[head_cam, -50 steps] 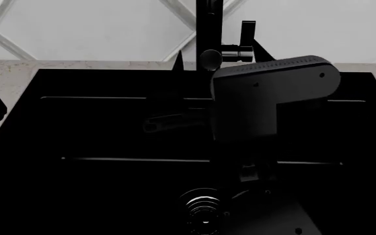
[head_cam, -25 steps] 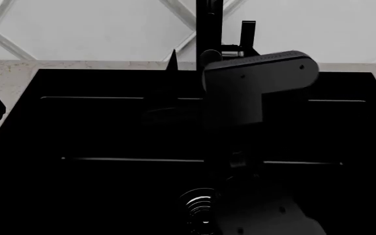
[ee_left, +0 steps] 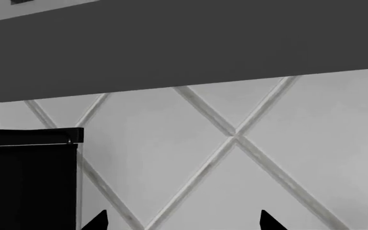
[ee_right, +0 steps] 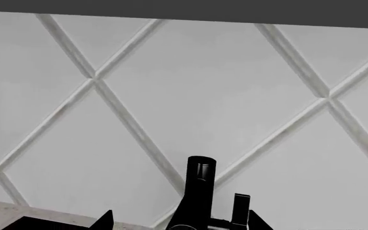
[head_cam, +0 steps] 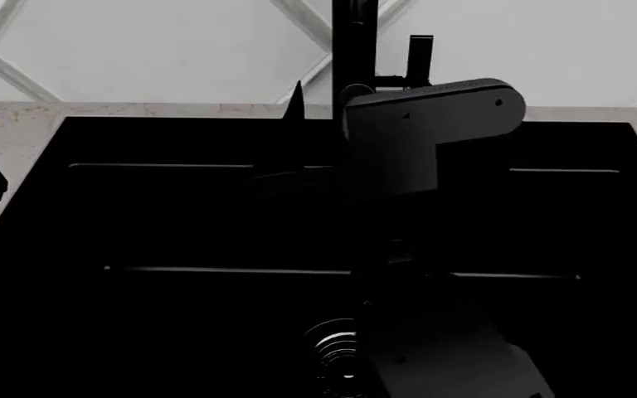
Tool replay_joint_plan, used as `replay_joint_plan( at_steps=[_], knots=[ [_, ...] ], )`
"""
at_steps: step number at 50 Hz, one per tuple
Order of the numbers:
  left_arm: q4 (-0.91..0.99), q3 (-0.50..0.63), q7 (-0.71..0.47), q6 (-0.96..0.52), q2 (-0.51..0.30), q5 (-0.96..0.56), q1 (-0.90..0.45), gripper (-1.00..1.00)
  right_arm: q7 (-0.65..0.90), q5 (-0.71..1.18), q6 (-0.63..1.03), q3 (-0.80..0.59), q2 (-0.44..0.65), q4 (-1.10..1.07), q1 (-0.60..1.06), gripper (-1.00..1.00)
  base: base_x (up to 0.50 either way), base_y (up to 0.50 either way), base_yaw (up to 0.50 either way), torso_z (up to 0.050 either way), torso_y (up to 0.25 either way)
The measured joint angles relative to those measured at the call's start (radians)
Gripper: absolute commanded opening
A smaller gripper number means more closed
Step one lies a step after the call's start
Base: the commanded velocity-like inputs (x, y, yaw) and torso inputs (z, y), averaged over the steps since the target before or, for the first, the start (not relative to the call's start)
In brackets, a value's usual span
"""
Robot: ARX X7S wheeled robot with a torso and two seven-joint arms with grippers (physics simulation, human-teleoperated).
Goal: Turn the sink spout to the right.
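Right hand point(head_cam: 316, 106) reaching over the sink point(head_cam: 186, 215) toward the sink spout point(head_cam: 354, 41), which rises at the basin's back edge against the tiled wall, fingertips spread to either side of the column and gripping nothing, apparently set to push it rightward. Side lever point(head_cam: 420, 56) just beside the column, crowding the approach; left hand point(ee_left: 180, 223) pointed at bare wall, likewise open and empty.

A kitchen: a black sink point(head_cam: 186, 215) with a round drain point(head_cam: 338, 352) sits in a pale stone counter point(head_cam: 9, 116), its faucet point(head_cam: 354, 41) rising against a white wall point(head_cam: 163, 50) tiled in diamond pattern.
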Motion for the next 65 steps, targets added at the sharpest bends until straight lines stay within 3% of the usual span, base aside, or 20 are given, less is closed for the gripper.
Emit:
replay_joint_plan(
  at_steps=[65],
  knots=[
    [0.001, 0.002, -0.017, 0.001, -0.010, -0.018, -0.001, 1.00, -0.045, -0.021, -0.189, -0.025, -0.016, 0.327, 0.083, 1.00, 0.00, 0.00, 0.00, 0.000, 0.000]
  ],
)
